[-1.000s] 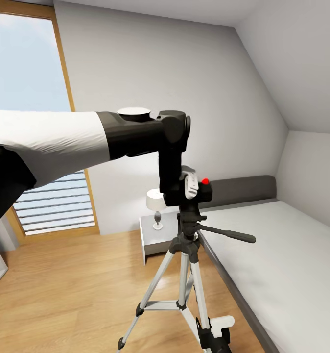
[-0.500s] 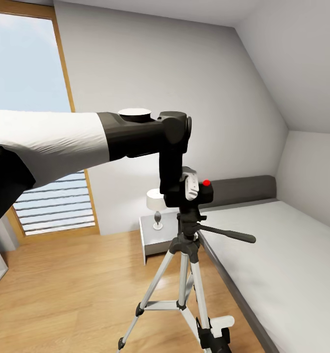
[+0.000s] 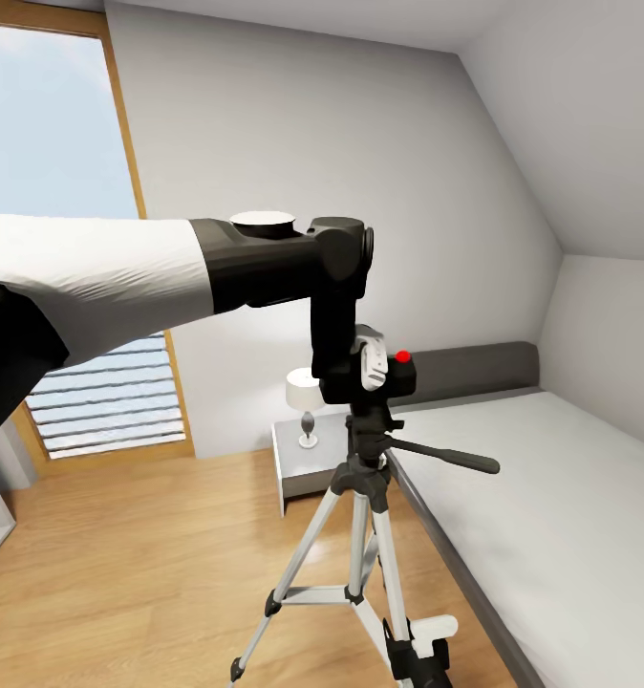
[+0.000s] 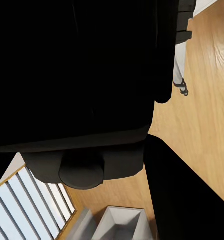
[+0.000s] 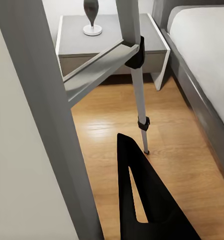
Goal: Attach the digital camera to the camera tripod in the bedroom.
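A: Where is the digital camera (image 3: 391, 375)?

B: It sits right on top of the camera tripod's (image 3: 364, 497) black head, level, red button up. In the head view the left gripper (image 3: 368, 368) comes down from the bent wrist and clasps the camera's near side; a white wrist housing shows against the black body.

A: How wide are the jaws?

B: Closed onto the camera body, as far as the head view shows. In the left wrist view the camera (image 4: 82, 90) is a dark mass close to the lens, with a rounded part hanging under it, so nothing finer can be read there.

A: And the tripod?

B: It stands on the light wood floor (image 3: 121, 573) beside the grey bed (image 3: 551, 497), 3 silver legs spread, the pan handle (image 3: 451, 457) pointing toward the mattress. A white nightstand (image 3: 308, 459) with a small lamp (image 3: 306, 401) is behind it, against the pale wall.

A: The right gripper?

B: In the right wrist view 1 dark finger (image 5: 146, 200) shows close beside a silver tripod leg (image 5: 139, 100) and its brace. Whether those jaws are apart or together, I cannot tell; they grasp nothing that I can see.
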`<state>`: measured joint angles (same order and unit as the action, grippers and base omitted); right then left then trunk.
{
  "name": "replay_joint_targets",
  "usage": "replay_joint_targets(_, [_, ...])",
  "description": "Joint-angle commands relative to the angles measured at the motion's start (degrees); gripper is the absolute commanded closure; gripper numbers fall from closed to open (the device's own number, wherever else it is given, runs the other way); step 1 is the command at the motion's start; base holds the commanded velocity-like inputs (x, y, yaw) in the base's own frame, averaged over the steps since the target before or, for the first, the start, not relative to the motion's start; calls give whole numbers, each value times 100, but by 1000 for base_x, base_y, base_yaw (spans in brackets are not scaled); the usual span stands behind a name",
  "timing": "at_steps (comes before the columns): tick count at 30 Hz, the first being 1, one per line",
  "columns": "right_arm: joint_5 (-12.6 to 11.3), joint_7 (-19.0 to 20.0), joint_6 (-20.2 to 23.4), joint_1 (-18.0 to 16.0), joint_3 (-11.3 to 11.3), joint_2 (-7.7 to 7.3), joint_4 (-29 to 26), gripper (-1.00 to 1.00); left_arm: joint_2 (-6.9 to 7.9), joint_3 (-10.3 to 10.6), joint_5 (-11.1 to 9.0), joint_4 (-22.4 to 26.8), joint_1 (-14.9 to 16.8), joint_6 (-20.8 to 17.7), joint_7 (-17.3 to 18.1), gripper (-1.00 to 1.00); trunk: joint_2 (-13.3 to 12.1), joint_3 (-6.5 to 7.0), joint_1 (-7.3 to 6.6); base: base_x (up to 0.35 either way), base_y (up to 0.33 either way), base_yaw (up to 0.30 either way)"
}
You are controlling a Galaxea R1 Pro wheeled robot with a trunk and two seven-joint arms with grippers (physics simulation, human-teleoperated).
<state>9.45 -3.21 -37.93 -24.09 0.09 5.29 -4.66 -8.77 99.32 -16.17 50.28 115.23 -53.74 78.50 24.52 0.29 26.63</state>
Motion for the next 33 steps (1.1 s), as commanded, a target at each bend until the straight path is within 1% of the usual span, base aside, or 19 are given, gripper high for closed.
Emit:
replay_joint_targets(1, [-49, -40, 49, 1, -27, -2, 115, 100, -1, 17, -18, -1, 8, -31, 7, 100, 1, -4, 3, 0, 0, 0])
replay_joint_targets(33, [-49, -44, 49, 1, -27, -9, 115, 100, -1, 17, -18, 0, 8, -32, 7, 100, 1, -4, 3, 0, 0, 0])
